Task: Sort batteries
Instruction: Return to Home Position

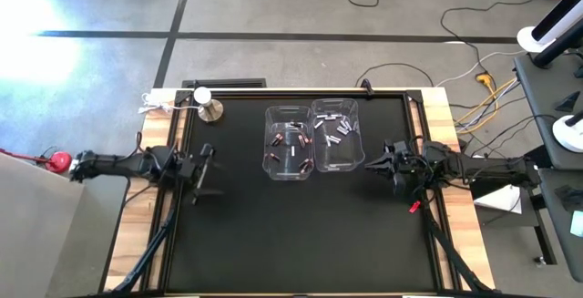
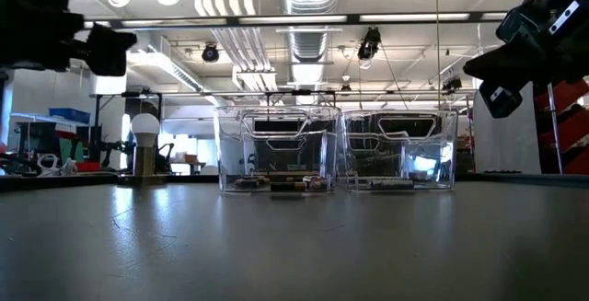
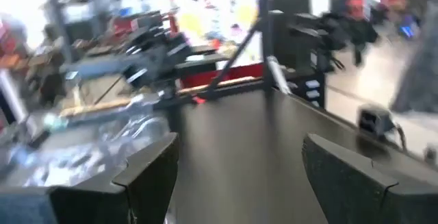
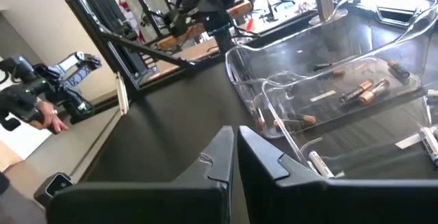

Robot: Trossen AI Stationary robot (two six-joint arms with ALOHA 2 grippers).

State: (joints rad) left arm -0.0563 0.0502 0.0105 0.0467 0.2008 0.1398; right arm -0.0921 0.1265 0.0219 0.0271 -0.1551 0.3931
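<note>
Right end effector [image 4: 235,138], fingers together, hangs right of the clear bins [image 1: 311,125] holding batteries [image 4: 361,92]; left end effector [image 3: 239,142], fingers apart, hangs left.

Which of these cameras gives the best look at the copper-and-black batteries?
The right wrist view: the copper-and-black batteries lie close up, colours plain, inside their clear bin. The high view shows them as specks, the low view as a thin row on the bin floor, the left wrist view none recognisable.
</note>
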